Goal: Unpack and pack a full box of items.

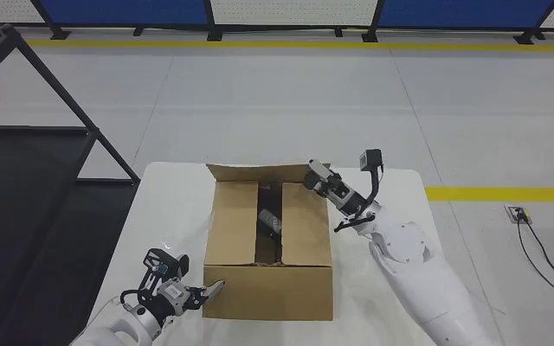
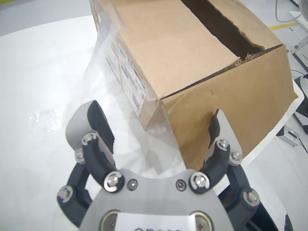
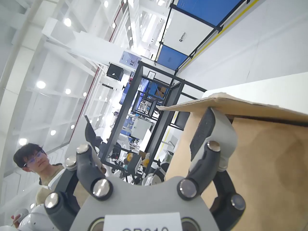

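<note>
Box (image 1: 232, 229) (flaps (image 1: 305, 227) ajar) — left fingers (image 2: 101, 123), right fingers (image 3: 204, 131) spread beside it.

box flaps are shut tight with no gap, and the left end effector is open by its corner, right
No: the box flaps leave a dark gap between them, as the top view shows. The left end effector is open by its corner.

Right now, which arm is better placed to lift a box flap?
Right, likely. The right gripper, open, sits at the edge of a flap, one finger just under it. The left gripper is low by a near corner of the box.
</note>
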{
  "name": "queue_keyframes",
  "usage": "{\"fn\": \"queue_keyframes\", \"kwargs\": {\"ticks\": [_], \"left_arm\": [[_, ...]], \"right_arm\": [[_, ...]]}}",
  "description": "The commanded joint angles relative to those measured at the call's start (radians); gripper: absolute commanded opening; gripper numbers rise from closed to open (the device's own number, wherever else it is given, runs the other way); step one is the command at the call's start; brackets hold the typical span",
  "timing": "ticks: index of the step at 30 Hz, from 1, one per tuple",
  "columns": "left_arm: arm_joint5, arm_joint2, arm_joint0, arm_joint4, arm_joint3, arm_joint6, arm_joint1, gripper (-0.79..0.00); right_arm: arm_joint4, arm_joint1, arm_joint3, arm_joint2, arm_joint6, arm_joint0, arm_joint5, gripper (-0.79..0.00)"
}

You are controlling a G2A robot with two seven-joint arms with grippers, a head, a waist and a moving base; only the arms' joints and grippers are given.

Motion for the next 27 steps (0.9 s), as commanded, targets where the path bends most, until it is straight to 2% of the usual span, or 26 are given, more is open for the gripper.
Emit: {"fn": "queue_keyframes", "kwargs": {"ticks": [1, 6, 10, 18, 23, 27], "left_arm": [[0.0, 0.0, 0.0, 0.0, 0.0, 0.0, 0.0, 0.0], [0.0, 0.0, 0.0, 0.0, 0.0, 0.0, 0.0, 0.0], [0.0, 0.0, 0.0, 0.0, 0.0, 0.0, 0.0, 0.0], [0.0, 0.0, 0.0, 0.0, 0.0, 0.0, 0.0, 0.0], [0.0, 0.0, 0.0, 0.0, 0.0, 0.0, 0.0, 0.0], [0.0, 0.0, 0.0, 0.0, 0.0, 0.0, 0.0, 0.0]], "right_arm": [[-0.037, -0.017, 0.062, -0.032, -0.057, 0.059, 0.036, 0.0], [-0.155, -0.057, 0.188, -0.112, -0.181, 0.173, 0.142, 0.0], [-0.151, -0.091, 0.275, -0.159, -0.188, 0.238, 0.196, 0.0], [-0.105, -0.14, 0.436, -0.203, -0.073, 0.33, 0.272, 0.0], [-0.098, -0.158, 0.496, -0.213, -0.014, 0.356, 0.32, 0.0], [-0.098, -0.166, 0.522, -0.209, 0.0, 0.363, 0.32, 0.0]]}}
